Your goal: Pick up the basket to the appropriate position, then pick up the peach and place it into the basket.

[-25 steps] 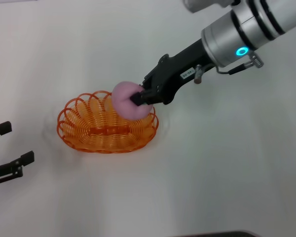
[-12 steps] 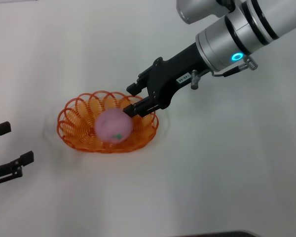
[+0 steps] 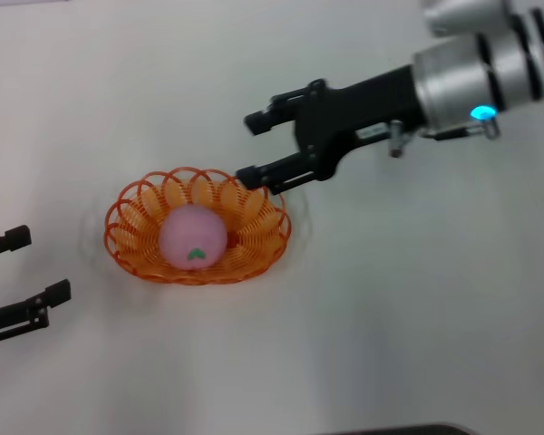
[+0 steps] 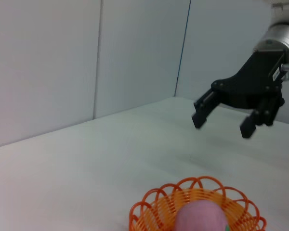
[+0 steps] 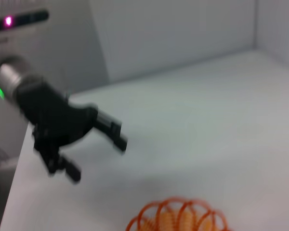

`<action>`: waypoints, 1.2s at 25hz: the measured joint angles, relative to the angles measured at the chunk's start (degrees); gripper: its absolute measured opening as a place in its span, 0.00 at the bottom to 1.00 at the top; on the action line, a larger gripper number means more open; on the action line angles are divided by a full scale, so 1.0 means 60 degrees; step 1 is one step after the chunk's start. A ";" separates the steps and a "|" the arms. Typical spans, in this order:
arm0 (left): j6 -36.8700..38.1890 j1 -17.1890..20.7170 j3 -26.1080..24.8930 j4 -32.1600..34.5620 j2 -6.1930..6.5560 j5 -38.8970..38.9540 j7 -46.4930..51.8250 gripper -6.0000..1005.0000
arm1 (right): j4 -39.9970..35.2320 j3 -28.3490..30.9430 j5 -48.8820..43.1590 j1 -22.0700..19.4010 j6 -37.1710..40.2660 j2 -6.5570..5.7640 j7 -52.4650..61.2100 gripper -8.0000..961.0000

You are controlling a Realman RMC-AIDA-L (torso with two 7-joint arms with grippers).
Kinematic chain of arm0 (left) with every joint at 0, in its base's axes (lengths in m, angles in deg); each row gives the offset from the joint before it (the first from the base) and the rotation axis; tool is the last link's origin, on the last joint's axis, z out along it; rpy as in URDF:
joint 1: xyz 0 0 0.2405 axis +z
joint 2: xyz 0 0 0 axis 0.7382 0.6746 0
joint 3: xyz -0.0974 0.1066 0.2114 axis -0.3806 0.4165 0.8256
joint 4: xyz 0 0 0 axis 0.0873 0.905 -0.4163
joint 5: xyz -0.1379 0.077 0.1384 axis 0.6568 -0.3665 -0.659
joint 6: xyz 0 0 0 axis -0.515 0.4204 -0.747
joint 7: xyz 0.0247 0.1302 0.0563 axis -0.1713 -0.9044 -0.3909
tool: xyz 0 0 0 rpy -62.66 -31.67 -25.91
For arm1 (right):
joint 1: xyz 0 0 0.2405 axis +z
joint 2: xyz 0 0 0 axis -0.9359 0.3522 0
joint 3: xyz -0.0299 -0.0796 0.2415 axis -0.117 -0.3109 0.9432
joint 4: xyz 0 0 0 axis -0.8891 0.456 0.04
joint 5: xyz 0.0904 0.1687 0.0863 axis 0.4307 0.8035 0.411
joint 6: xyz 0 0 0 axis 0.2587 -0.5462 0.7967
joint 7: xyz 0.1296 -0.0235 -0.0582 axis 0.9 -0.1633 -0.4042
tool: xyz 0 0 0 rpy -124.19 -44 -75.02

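Observation:
The orange basket [image 3: 138,237] sits on the white table, left of centre. The pale-pink peach [image 3: 192,237] with a green leaf mark lies inside it. My right gripper [image 3: 252,148] is open and empty, raised above the basket's far right rim, apart from the peach. My left gripper [image 3: 25,268] is open and empty at the left edge, clear of the basket. The left wrist view shows the basket [image 4: 149,211], the peach [image 4: 200,216] and the right gripper [image 4: 223,118] above them. The right wrist view shows the basket rim [image 5: 178,216] and the left gripper [image 5: 97,155].
The white table [image 3: 417,308] spreads around the basket. Pale walls stand behind the table in both wrist views.
My right gripper let go of the peach, which dropped and settled in the basket. The gripper then opened wide and rose up and away to the right.

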 joint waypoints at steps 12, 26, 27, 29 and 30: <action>0.0031 -0.0007 0.0031 -0.0255 0.0000 -0.0007 0.0011 0.87 | 0.1149 0.1826 0.1385 -0.2071 0.0067 -0.0016 -0.3679 0.85; -0.0196 -0.0013 0.0268 -0.0543 0.0000 -0.0303 -0.0137 0.87 | 0.2099 0.2395 0.0966 -0.2443 0.0272 -0.0030 -0.5593 0.85; -0.0181 -0.0020 0.0269 -0.0539 0.0000 -0.0327 -0.0124 0.87 | 0.2091 0.2406 0.0881 -0.2447 0.0284 -0.0032 -0.5579 0.85; -0.0152 -0.0023 0.0270 -0.0542 0.0000 -0.0336 -0.0108 0.87 | 0.2085 0.2430 0.0683 -0.2450 0.0307 -0.0047 -0.5571 0.85; -0.0149 -0.0024 0.0271 -0.0547 0.0000 -0.0337 -0.0107 0.87 | 0.2086 0.2437 0.0633 -0.2451 0.0307 -0.0052 -0.5583 0.85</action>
